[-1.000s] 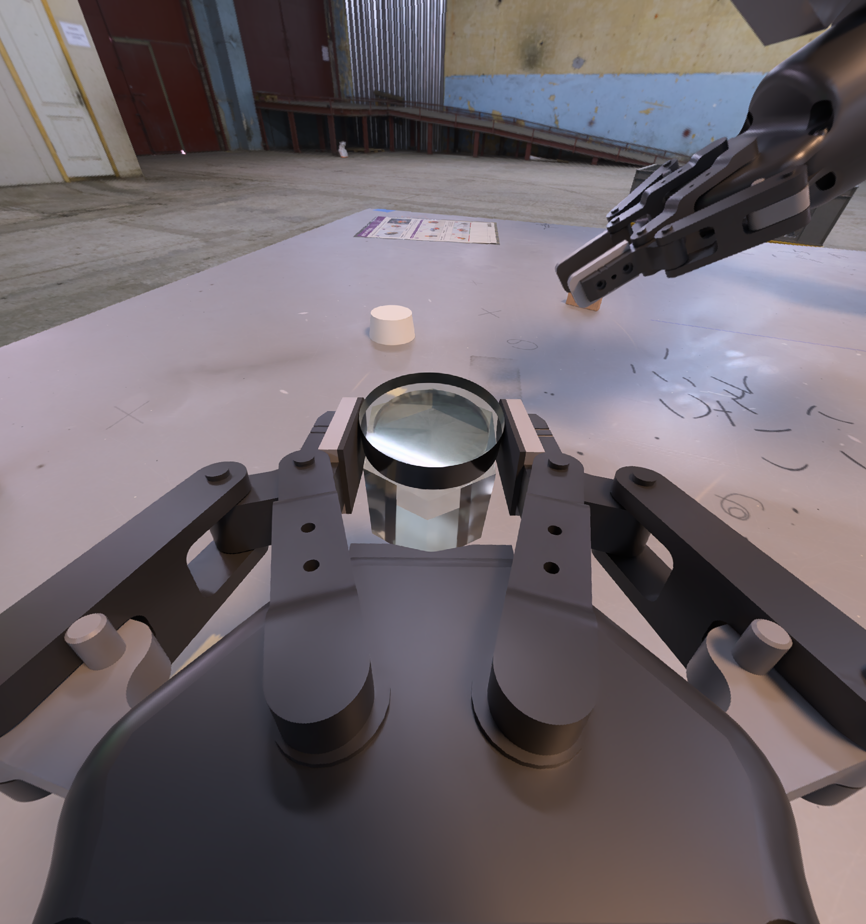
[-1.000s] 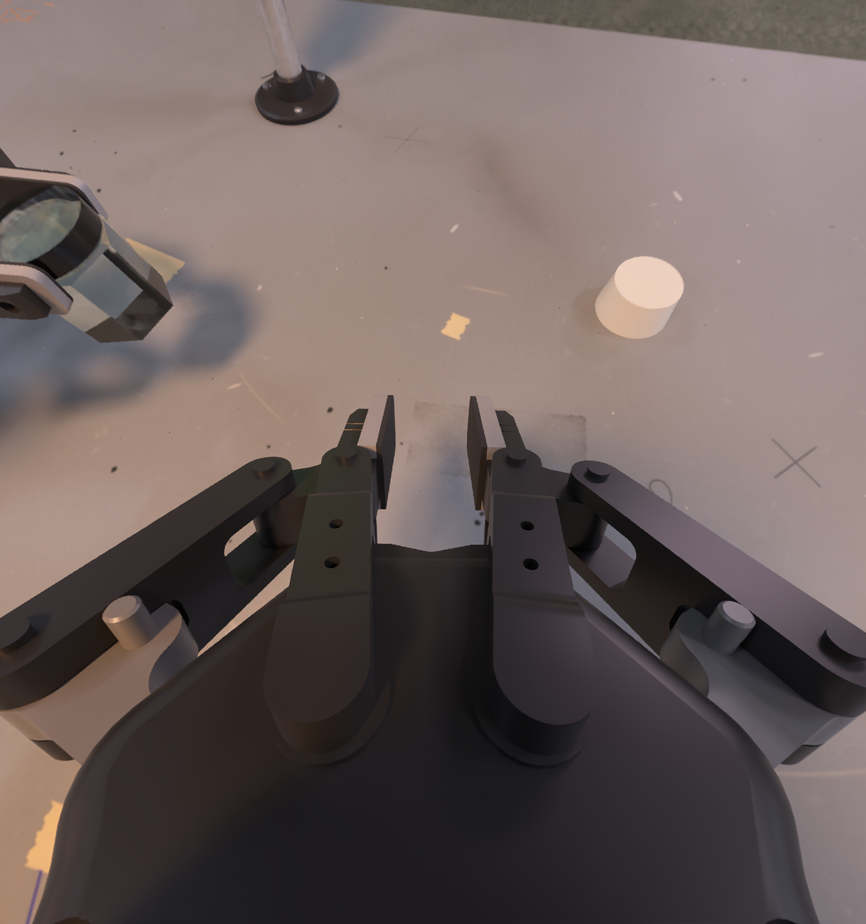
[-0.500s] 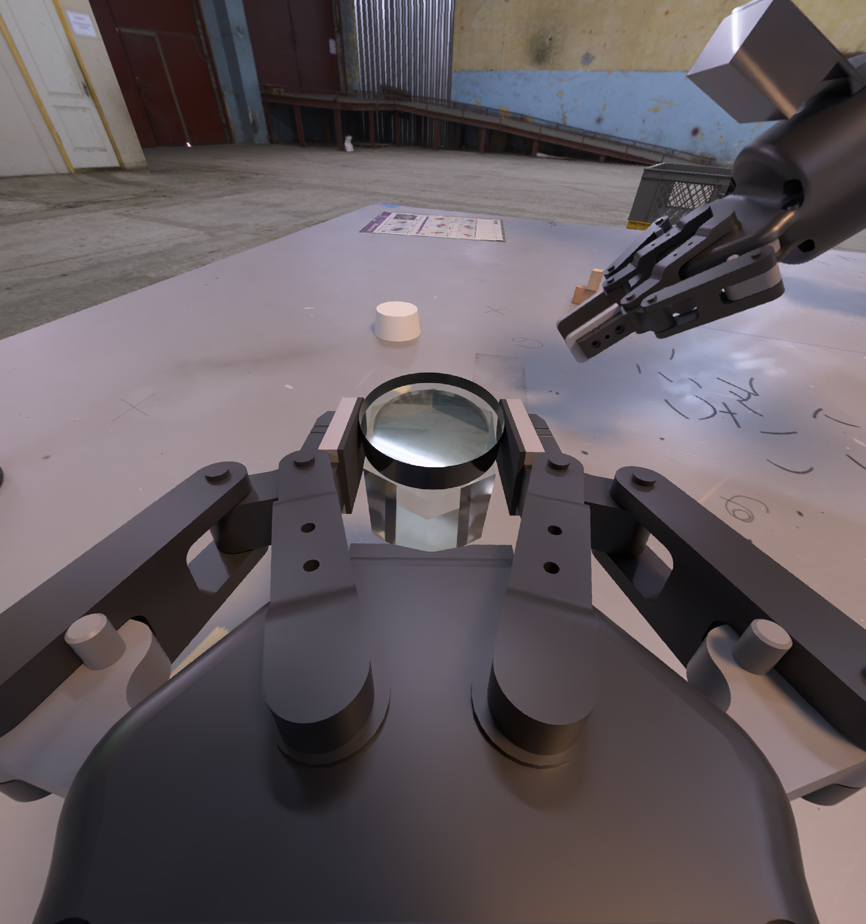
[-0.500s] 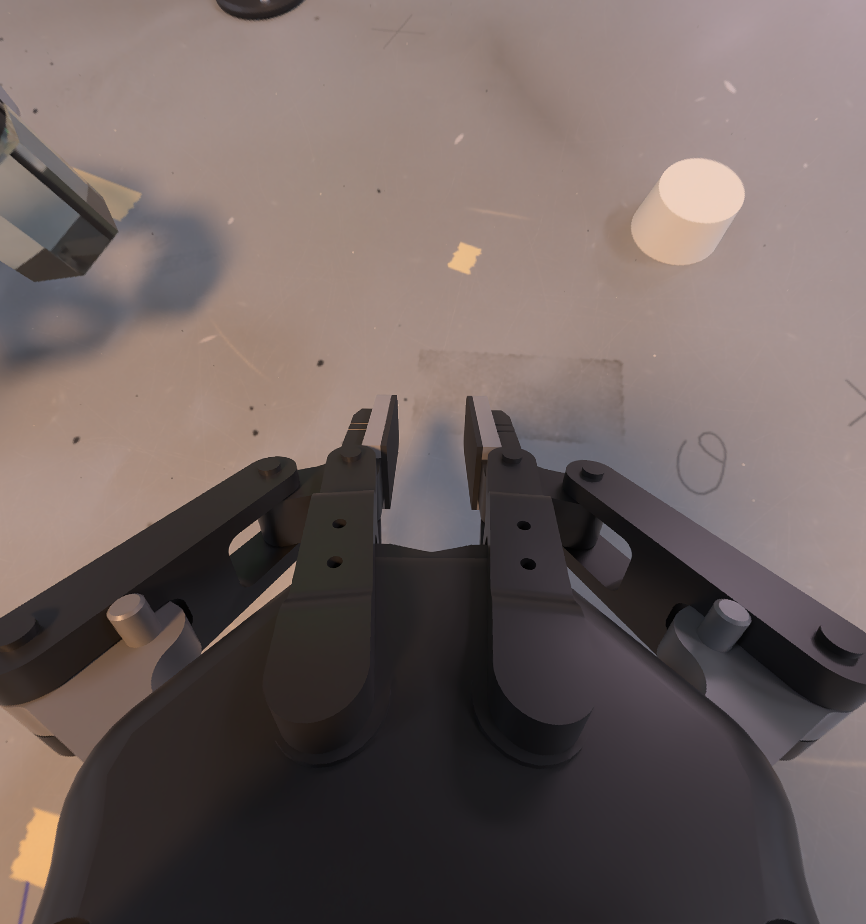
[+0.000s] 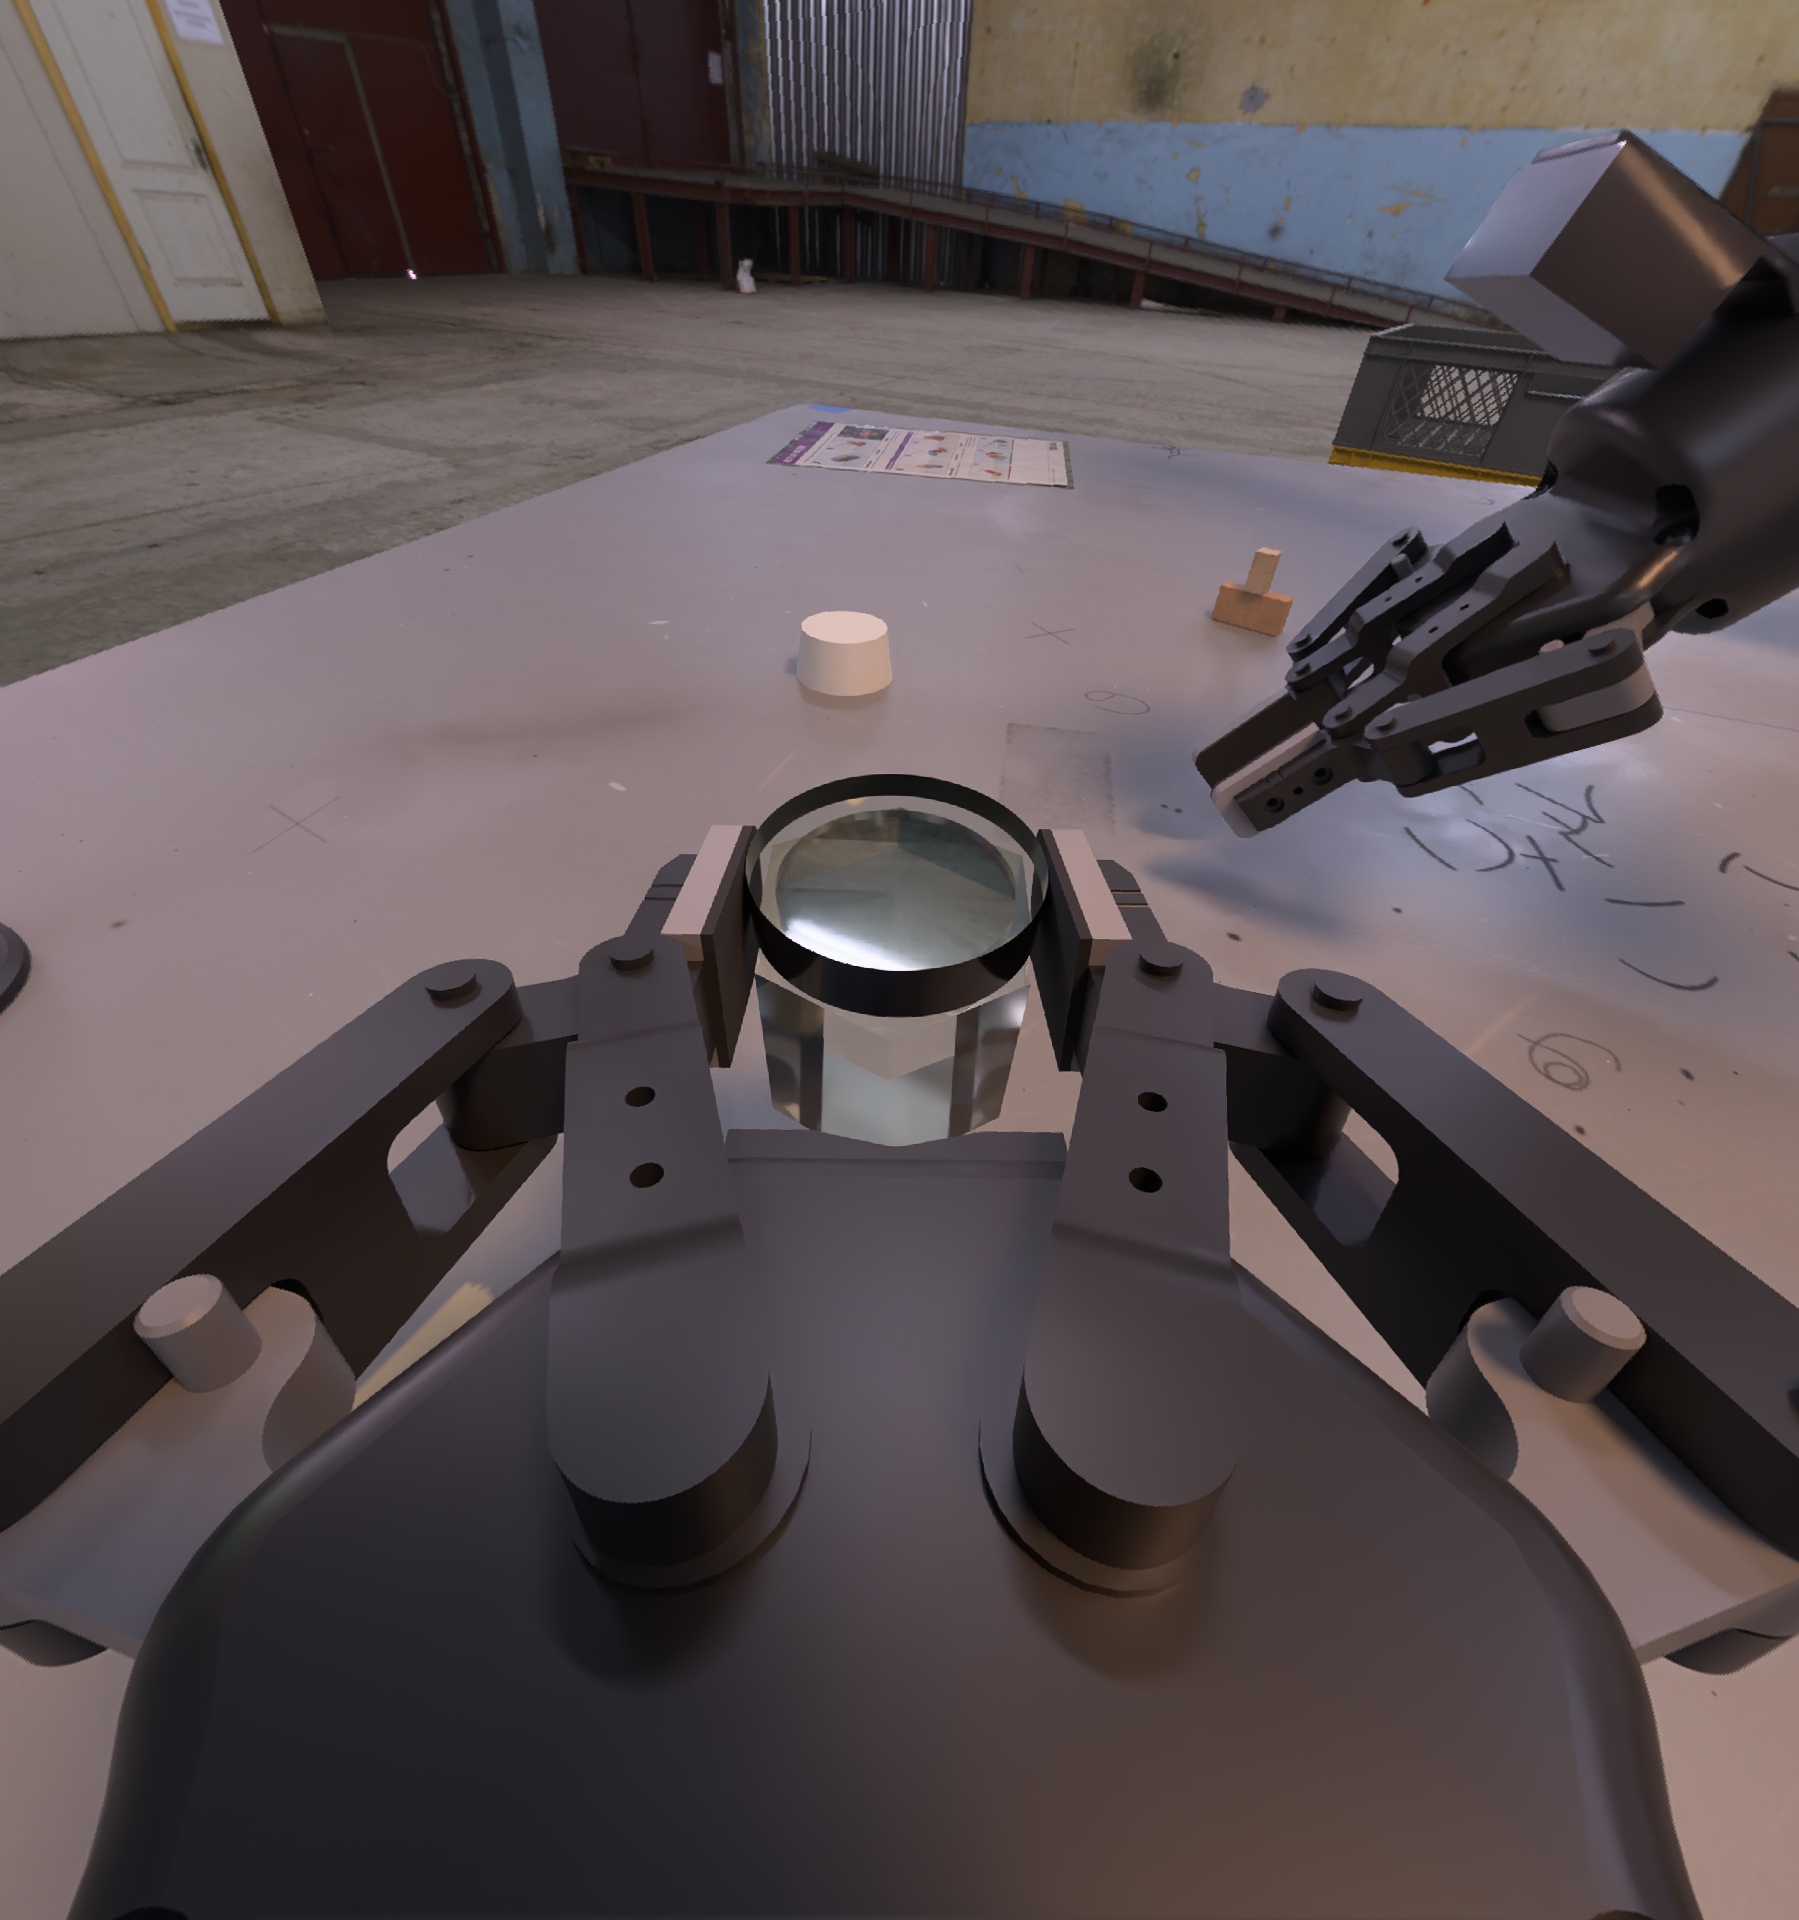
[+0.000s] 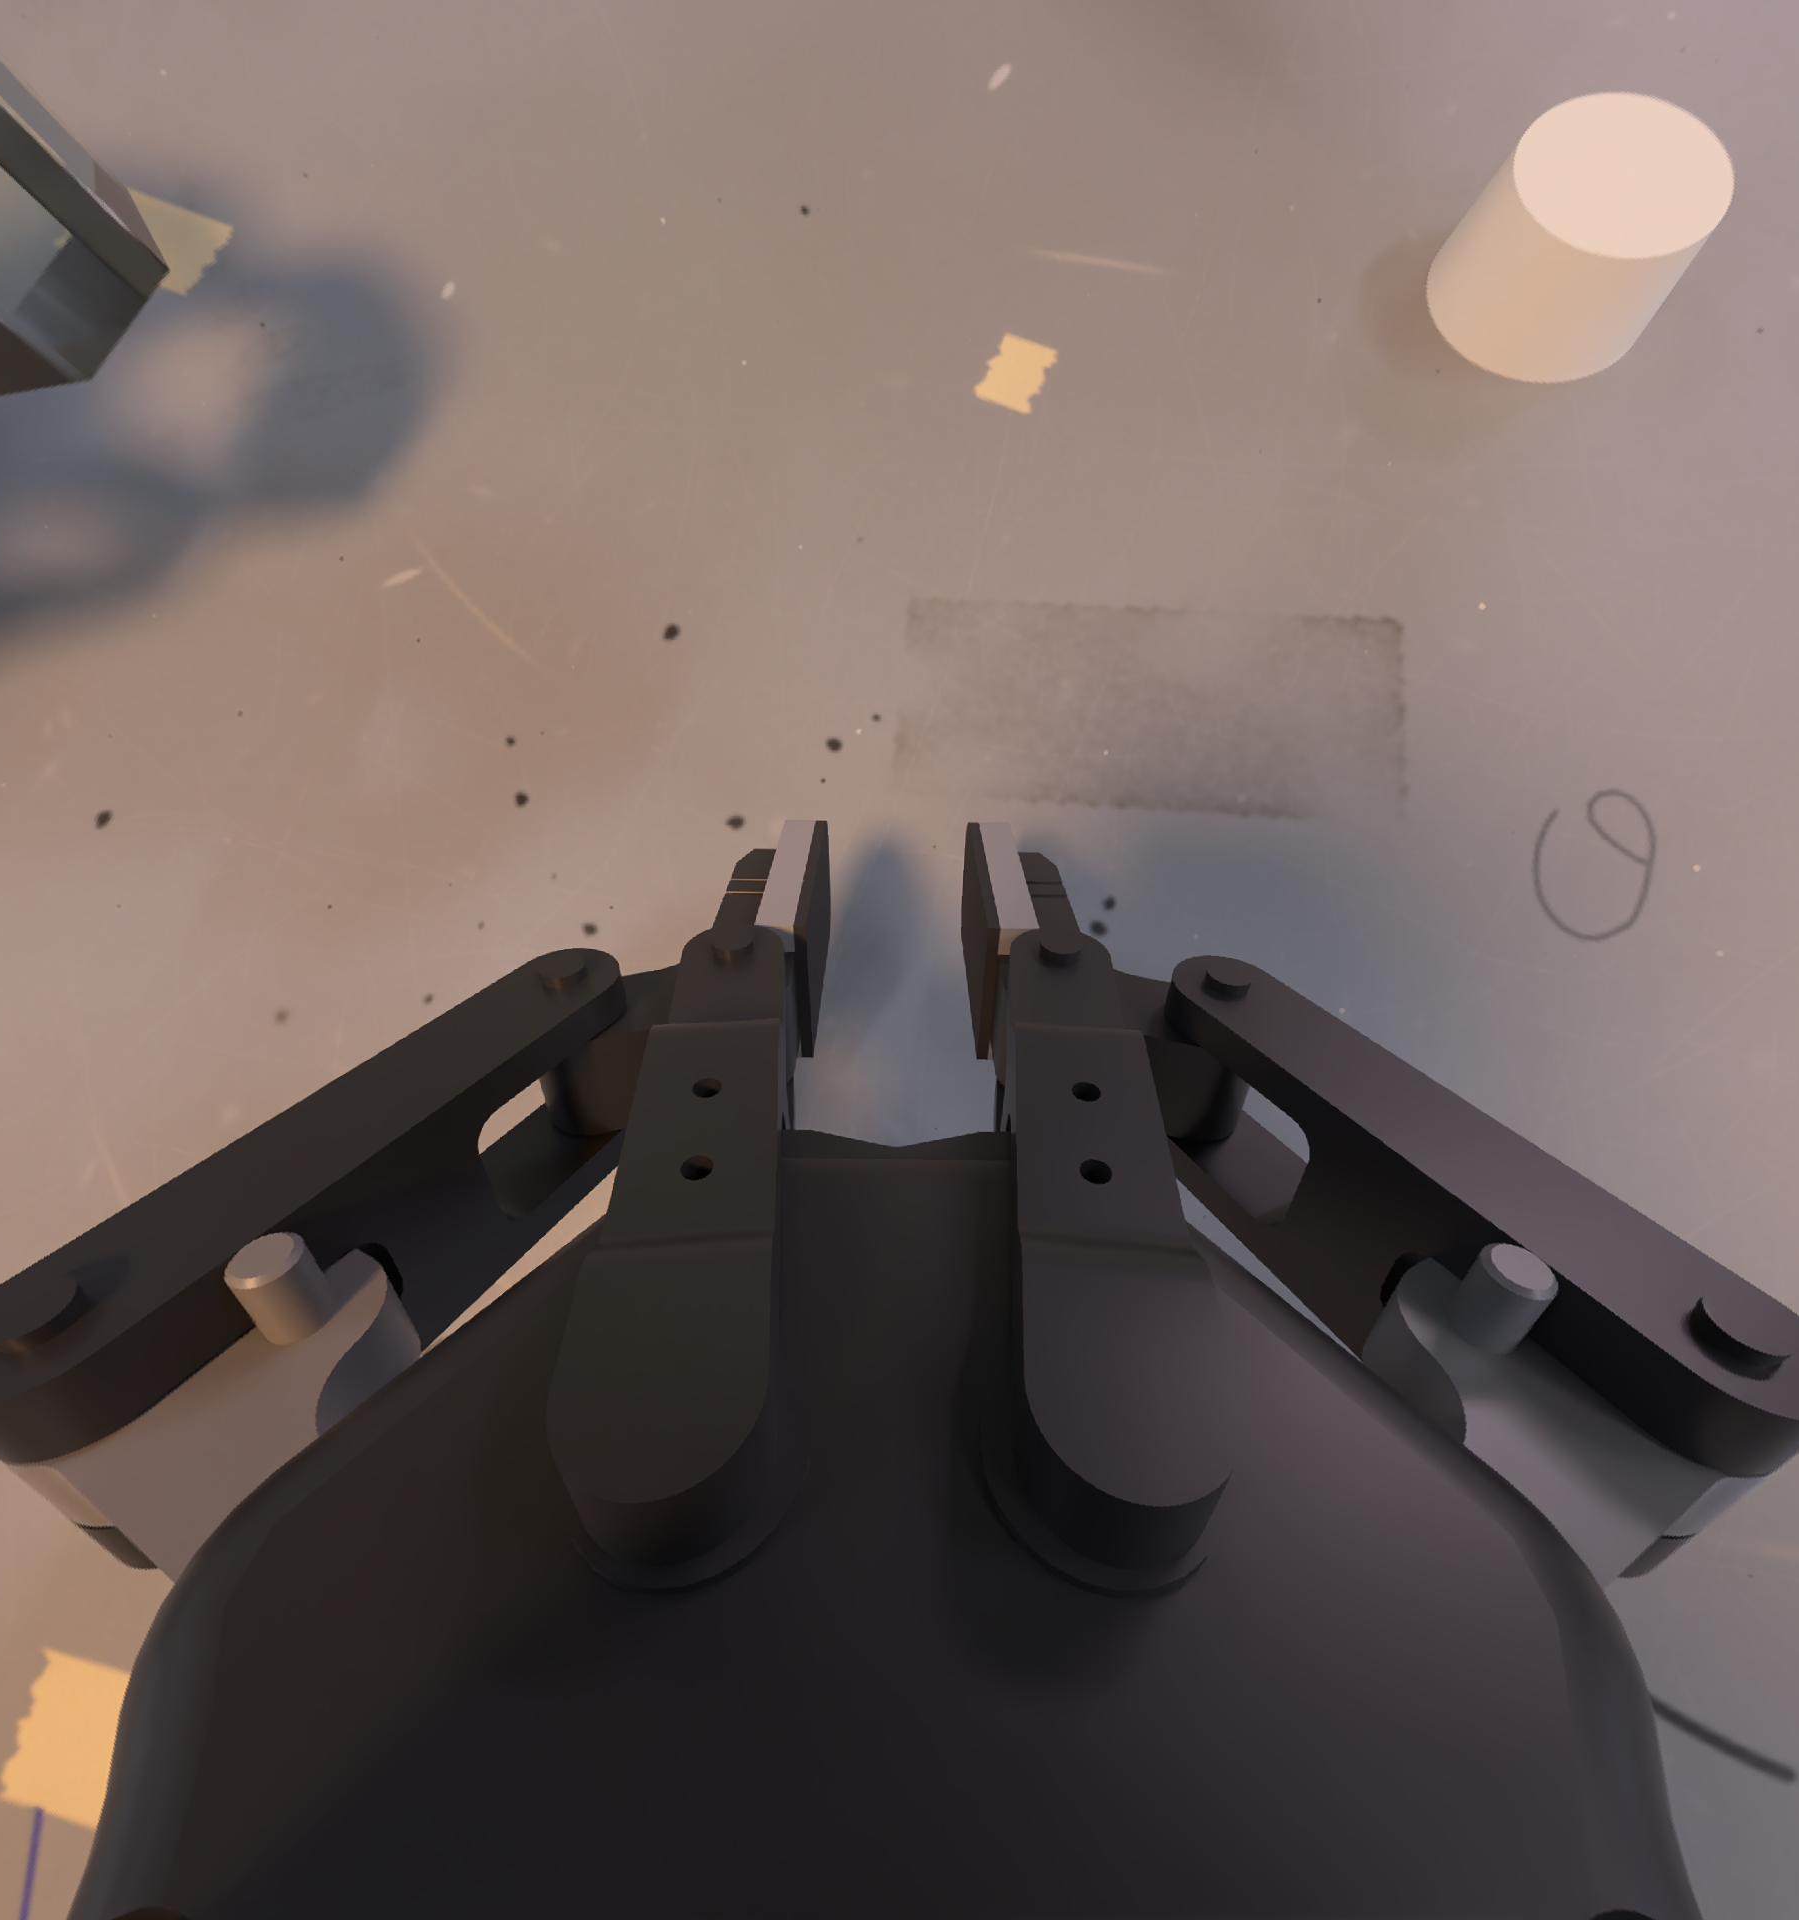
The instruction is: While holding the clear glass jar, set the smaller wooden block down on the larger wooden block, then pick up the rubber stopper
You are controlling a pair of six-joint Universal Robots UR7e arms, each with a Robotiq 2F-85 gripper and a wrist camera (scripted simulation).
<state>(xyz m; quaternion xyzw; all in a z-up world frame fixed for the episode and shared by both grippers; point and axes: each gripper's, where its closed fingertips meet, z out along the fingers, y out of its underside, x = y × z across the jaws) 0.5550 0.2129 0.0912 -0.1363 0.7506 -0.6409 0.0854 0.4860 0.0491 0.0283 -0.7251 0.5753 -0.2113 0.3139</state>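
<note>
While the room is a big warehouse hall with a concrete floor, white door at 10 o'clock and a long ramp along the far blue-and-yellow wall, everything relevant sits on the grey table [image 5: 479, 665], scuffed, with pen scribbles at 3 o'clock in the left wrist view and tape scraps in the right wrist view. Left gripper [image 5: 893, 914] is clamped on the clear glass jar [image 5: 890, 997], pads on both sides just under the dark rim, jar upright and off the table. Right gripper [image 6: 895, 883] hangs over the table with its fingers a narrow gap apart, nothing between them; it also shows at 2 o'clock in the left wrist view [image 5: 1250, 792]. Rubber stopper [image 6: 1575, 234] stands on the table at 1 o'clock from the right gripper, well apart from the fingertips; in the left wrist view [image 5: 845, 652] it's at 12 o'clock beyond the jar. Printed sheet [image 5: 921, 455] lies flat near the far table edge. Larger wooden block [image 5: 1250, 606] sits at 1 o'clock beyond the right gripper, with the smaller wooden block [image 5: 1265, 570] standing upright on top of it.
</note>
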